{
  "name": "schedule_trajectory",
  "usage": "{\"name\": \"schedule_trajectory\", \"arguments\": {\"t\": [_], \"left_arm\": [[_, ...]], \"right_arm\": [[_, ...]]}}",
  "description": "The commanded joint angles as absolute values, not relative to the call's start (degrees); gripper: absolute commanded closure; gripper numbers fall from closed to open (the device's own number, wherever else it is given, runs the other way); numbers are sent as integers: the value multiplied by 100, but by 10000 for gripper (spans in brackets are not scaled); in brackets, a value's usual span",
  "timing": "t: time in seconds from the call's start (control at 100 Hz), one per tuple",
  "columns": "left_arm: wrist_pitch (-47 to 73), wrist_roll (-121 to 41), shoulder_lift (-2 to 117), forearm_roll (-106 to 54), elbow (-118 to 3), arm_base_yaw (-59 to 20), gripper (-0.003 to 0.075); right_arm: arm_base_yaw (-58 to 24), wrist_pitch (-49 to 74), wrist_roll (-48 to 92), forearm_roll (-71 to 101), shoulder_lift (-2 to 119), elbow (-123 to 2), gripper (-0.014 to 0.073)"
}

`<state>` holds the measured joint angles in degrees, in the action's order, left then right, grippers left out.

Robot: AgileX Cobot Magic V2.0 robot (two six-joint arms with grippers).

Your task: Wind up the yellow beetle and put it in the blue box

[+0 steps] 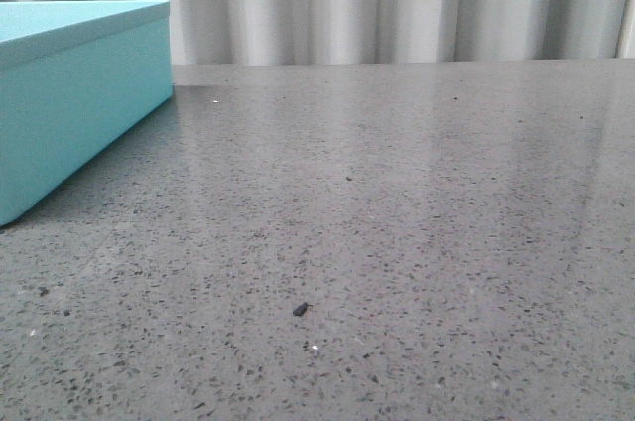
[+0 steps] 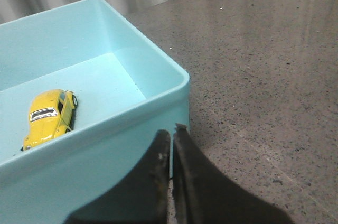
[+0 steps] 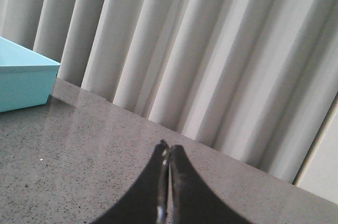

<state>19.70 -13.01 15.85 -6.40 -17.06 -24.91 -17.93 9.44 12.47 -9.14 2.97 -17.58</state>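
From the left wrist camera I see the yellow beetle (image 2: 49,118) lying inside the blue box (image 2: 158,94), on the box floor, resting on its wheels close to the near wall, roof up. My left gripper (image 2: 172,135) hangs just outside that wall, near the box's corner, above the desk (image 2: 264,76); its two dark fingers are pressed together with only a hairline seam between them, and nothing is held in them.

In the front view the blue box (image 1: 69,93) stands at the far left part of the desk (image 1: 397,222), cut off by the picture's left edge, and neither arm shows there. A small dark speck (image 1: 300,309) lies on the grey speckled surface toward the near edge.

The right wrist camera shows my right gripper (image 3: 168,152) with its fingers closed tight against each other, empty, raised over bare desk (image 3: 79,139). The blue box (image 3: 24,81) sits well apart from it, and a pleated pale curtain (image 3: 211,49) hangs behind the desk's far edge.
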Motion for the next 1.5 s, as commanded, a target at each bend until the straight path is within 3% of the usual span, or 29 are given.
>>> {"name": "schedule_trajectory", "arguments": {"t": [0.0, 0.25, 0.75, 0.85, 1.17, 1.49], "left_arm": [[1363, -1290, 1634, -702, -1743, -2520, 741], [-623, -1290, 1457, -299, -941, -2508, 741], [-550, -1290, 234, -570, 134, -1129, 741], [-74, -1290, -74, -772, 140, -915, 741], [290, -1290, -205, -978, 140, -775, 741], [1438, -1290, -205, -1159, 140, -775, 741]], "right_arm": [[-1797, 460, 1275, -961, 399, -1894, 635], [-1797, 460, 1275, -961, 399, -1894, 635], [-1797, 542, 1275, -961, 399, -1885, 635], [-1797, 542, 1275, -961, 399, -1885, 635], [-1797, 543, 1275, -961, 399, -1693, 635], [-1797, -199, 1265, -876, 399, -1157, 635]]}}
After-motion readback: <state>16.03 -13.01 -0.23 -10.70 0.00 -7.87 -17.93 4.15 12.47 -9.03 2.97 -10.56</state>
